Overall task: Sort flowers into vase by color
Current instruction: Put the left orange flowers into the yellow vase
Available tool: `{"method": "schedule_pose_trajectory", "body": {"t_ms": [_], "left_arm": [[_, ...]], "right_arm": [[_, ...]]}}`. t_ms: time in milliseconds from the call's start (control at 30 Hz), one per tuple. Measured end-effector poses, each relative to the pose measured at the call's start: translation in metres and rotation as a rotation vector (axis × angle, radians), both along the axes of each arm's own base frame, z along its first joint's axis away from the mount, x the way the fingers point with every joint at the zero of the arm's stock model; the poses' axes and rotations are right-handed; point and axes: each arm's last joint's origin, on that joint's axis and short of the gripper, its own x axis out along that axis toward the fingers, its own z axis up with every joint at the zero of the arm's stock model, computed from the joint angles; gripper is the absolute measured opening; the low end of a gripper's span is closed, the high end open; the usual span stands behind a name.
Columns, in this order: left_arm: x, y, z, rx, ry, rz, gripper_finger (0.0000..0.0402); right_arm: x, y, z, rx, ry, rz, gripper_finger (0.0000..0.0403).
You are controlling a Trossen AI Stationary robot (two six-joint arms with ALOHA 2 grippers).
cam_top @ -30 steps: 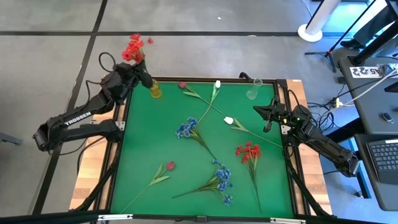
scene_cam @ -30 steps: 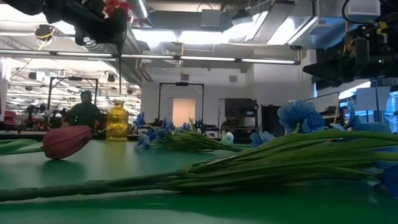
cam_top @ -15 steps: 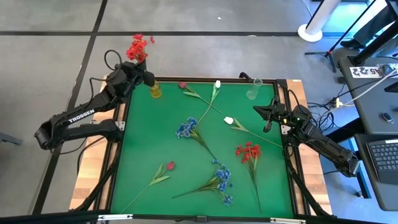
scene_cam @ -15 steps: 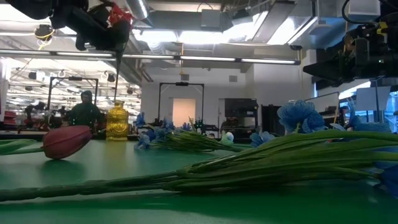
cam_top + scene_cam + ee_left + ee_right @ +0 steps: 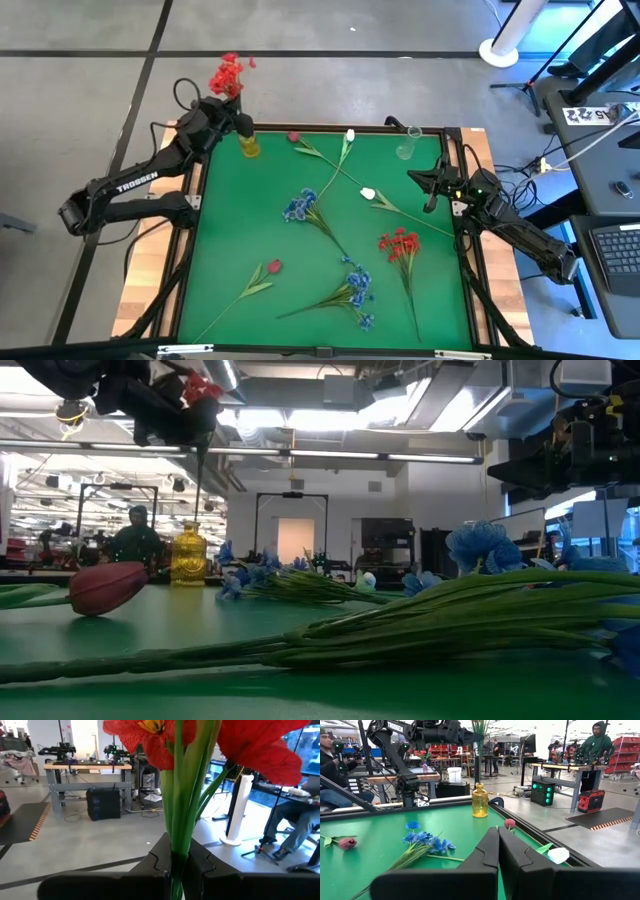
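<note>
Jaws of your left gripper [image 5: 232, 120] pinch the green stem of a red blossom cluster [image 5: 227, 74], held above the small amber glass vase [image 5: 249, 144] at the green mat's [image 5: 240, 230] far-left corner. Your right gripper [image 5: 432, 200] waits pressed together at the right edge.

Left gripper [image 5: 233, 117] is raised above the table's far left corner, fingers [image 5: 197, 865] clamped on a red-blossomed green flower stem [image 5: 178, 810]. Right gripper [image 5: 432, 196] hangs by the right edge, fingers pressed together, empty.
</note>
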Motion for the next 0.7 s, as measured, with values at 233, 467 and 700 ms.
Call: {"method": "schedule_pose_trajectory", "body": {"t_ms": [233,467,700], "left_arm": [[0.000,0.000,-0.012,-0.084,0.078,0.000,0.0011],[-0.002,-0.002,-0.040,-0.163,0.100,-0.004,0.0011],[-0.004,-0.006,-0.062,-0.236,0.127,-0.035,0.0029]], "right_arm": [[0.000,0.000,0.000,0.000,0.000,0.000,0.0001],[0.000,0.000,0.000,0.000,0.000,0.000,0.0001],[0.000,0.000,0.000,0.000,0.000,0.000,0.0001]]}}
